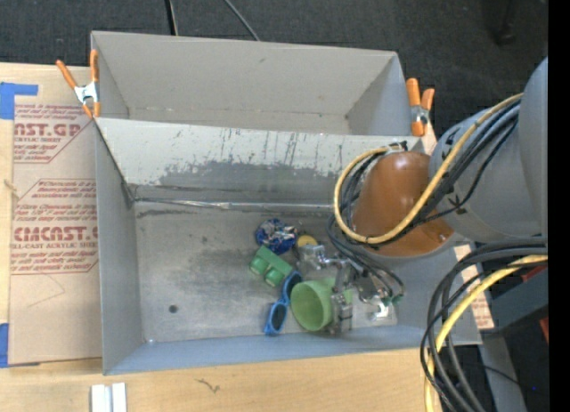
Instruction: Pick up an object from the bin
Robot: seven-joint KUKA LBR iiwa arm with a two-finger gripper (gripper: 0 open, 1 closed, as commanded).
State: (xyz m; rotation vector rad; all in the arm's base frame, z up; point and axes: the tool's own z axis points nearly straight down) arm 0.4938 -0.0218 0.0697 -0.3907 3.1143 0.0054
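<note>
My gripper (349, 293) is low in the bin's front right part, under the orange wrist cover. It sits right beside a green cup (309, 306) that lies on its side with its mouth facing the front left; the two look to be touching. A blue strip-like piece (280, 310) lies just left of the cup. A green block (270, 264) rests a little further back and left. Behind it are a blue crumpled thing (278, 236) and a small yellow piece (307, 243).
The loose things cluster in the front right of the bin floor, close to the front wall. The arm with its cables comes in over the right rim.
</note>
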